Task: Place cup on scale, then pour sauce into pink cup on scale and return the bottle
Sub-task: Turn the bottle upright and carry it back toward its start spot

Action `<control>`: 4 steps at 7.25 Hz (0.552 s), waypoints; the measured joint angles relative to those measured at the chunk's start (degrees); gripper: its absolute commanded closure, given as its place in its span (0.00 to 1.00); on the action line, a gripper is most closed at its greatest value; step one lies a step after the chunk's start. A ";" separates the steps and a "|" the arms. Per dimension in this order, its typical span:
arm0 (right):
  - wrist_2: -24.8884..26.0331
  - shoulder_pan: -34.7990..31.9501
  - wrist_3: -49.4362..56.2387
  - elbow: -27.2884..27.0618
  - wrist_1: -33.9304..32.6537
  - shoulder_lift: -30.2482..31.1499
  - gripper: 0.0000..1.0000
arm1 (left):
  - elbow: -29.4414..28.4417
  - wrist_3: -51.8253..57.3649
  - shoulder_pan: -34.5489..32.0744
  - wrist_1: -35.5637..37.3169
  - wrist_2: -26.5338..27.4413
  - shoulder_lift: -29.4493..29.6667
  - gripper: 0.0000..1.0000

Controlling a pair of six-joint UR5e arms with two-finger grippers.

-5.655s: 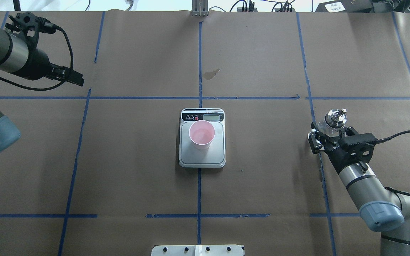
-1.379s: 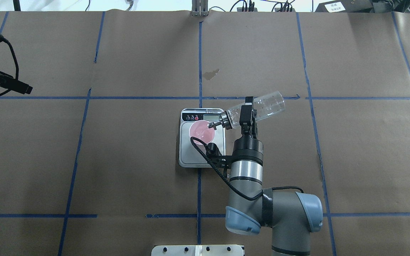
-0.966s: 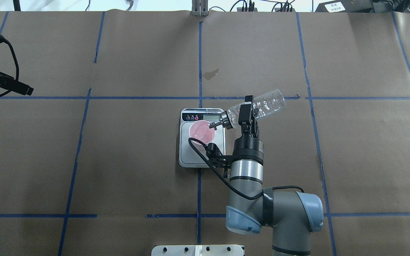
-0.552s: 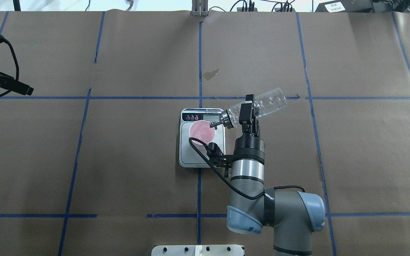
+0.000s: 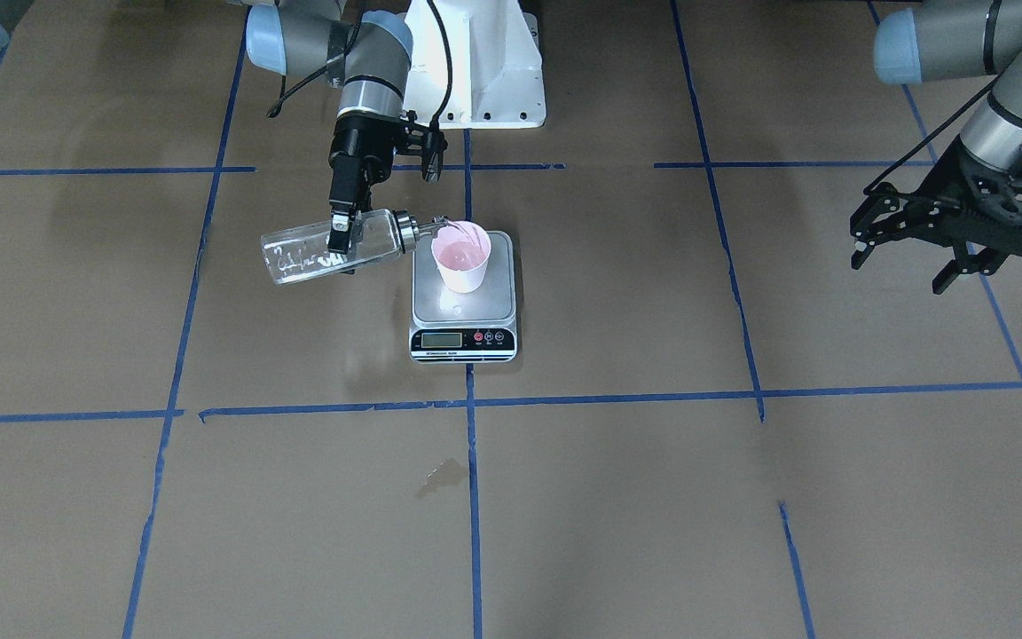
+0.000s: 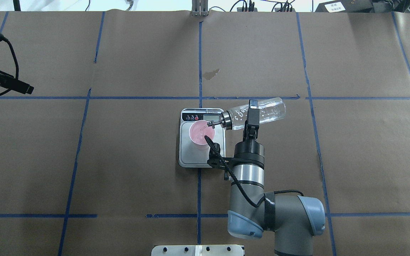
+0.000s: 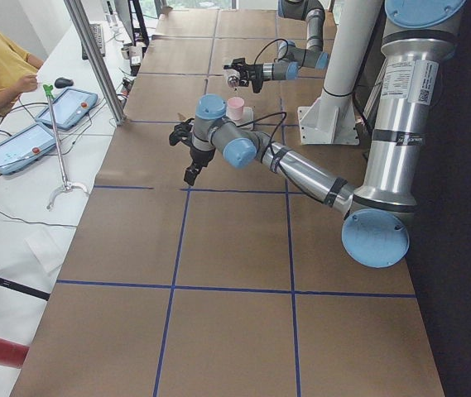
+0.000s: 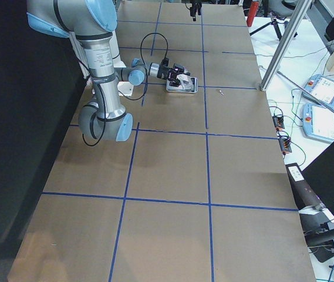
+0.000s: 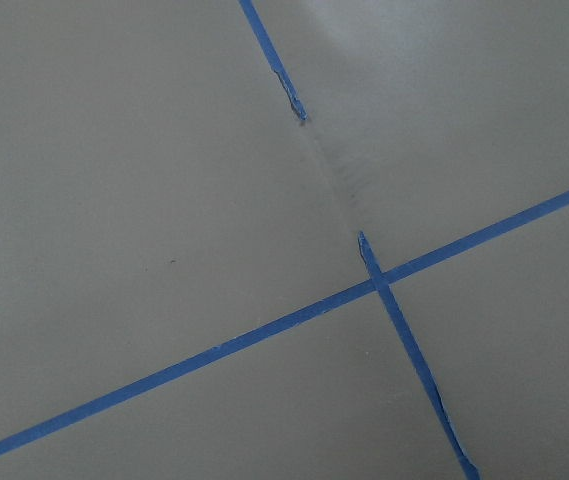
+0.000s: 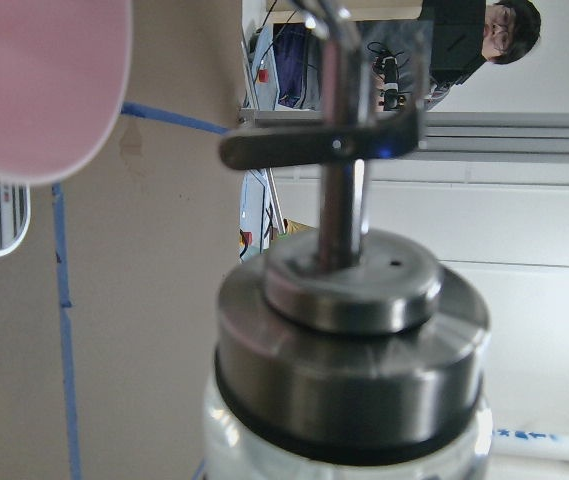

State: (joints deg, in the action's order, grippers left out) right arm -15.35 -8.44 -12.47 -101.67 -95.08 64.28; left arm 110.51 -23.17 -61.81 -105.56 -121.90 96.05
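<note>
Your right gripper (image 6: 252, 114) has its fingers clamped on the bottle (image 6: 266, 111), which lies tipped almost flat, base out to the right of the scale (image 6: 190, 156) over brown paper (image 6: 137, 160). The spout (image 6: 213, 123) reaches over the right rim of the cup (image 6: 200, 135), which stands on the far half of the scale's steel top. The sauce (image 5: 294, 260) shows as clear streaks and bubbles inside the glass. The wrist's black cable (image 6: 215, 152) loops over the scale's near right corner, just beside the cup.

From across the table you see the cup's side and the spout above its rim; from overhead, only the pink inside. The right wrist camera shows the spout close up, with the cup's rim at upper left. The left wrist camera shows only paper and blue tape (image 9: 264, 335).

Your left gripper (image 5: 906, 257) hangs with fingers apart, well away near the table's left edge. A dark stain (image 6: 211, 74) marks the paper beyond the scale.
</note>
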 measured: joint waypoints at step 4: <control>-8.70 0.20 -33.69 -3.72 7.29 0.94 1.00 | 1.04 -0.19 -0.47 0.08 0.16 0.01 0.00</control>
State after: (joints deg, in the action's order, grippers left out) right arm -24.05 -8.24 -46.16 -105.39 -87.79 65.22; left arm 111.55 -23.37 -62.28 -105.48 -121.75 96.06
